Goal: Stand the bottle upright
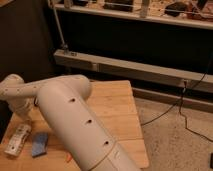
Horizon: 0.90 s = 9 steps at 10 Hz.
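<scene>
Single view: camera set high, behind the arm (75,120), looking down and forward; arm fills foreground from 6 toward 9 o'clock; wooden surface (112,107) close below; end effector (24,117) at 9 o'clock, near left edge.

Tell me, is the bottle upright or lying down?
Lying down. The bottle rests lengthwise on the wooden table, beside the blue sponge. The gripper, shut, is just above its far end.
</scene>
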Available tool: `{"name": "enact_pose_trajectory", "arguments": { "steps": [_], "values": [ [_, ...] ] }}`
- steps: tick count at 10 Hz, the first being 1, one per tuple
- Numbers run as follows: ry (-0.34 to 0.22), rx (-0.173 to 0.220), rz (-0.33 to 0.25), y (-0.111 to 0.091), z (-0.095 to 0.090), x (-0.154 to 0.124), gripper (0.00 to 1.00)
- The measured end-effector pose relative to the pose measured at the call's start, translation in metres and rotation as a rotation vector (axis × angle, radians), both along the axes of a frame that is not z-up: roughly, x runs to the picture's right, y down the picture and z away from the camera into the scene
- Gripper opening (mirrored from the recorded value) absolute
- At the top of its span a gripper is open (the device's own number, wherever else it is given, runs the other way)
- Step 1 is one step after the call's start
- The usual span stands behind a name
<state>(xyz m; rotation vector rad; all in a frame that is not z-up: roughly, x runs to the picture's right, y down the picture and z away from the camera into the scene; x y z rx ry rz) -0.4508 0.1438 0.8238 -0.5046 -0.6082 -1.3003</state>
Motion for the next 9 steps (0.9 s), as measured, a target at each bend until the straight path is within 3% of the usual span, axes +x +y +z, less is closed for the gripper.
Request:
{"name": "enact_pose_trajectory", "arguments": {
  "steps": [6, 9],
  "values": [
    [0.014, 0.036, 0.126, -0.050, -0.039, 0.033, 0.00],
    [0.029, 0.054, 0.168, -0.062, -0.050, 0.053, 0.00]
  ]
}}
